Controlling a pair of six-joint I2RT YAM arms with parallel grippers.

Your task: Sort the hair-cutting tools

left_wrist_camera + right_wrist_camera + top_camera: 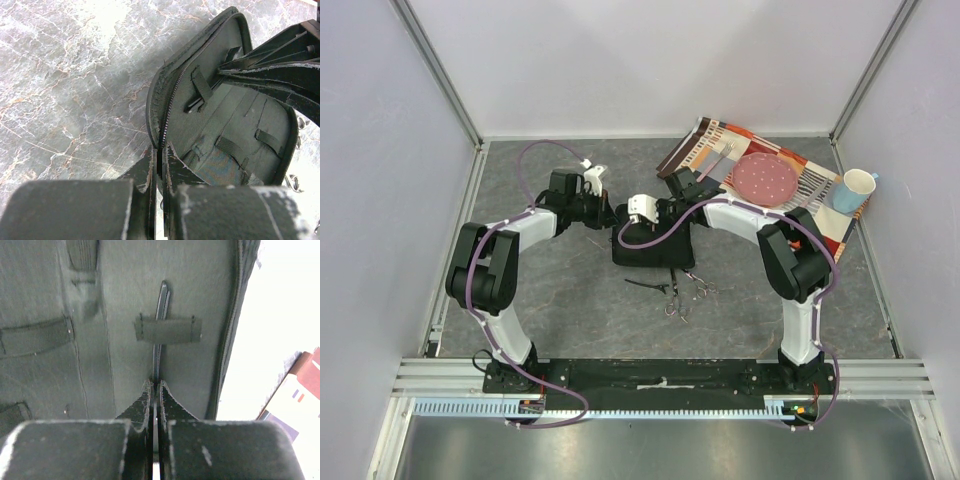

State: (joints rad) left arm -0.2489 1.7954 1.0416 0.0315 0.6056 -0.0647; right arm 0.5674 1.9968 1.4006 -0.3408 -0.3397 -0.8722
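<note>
The black fabric case (655,250) lies open at the table's middle. My left gripper (162,152) is shut on the zipper edge of the case's lid (165,107) and holds it up. My right gripper (155,385) is shut on a thin black hair clip (161,302) that sits under an elastic loop (167,329) inside the lid. This clip also shows in the left wrist view (197,101). Two small silver scissors (672,300) (701,287) and a second black clip (645,285) lie on the table in front of the case.
A patterned placemat (695,152) at the back right carries a pink plate (766,178) and a pale fork (716,160). A light blue cup (855,190) stands at its right end. Walls enclose the table on three sides.
</note>
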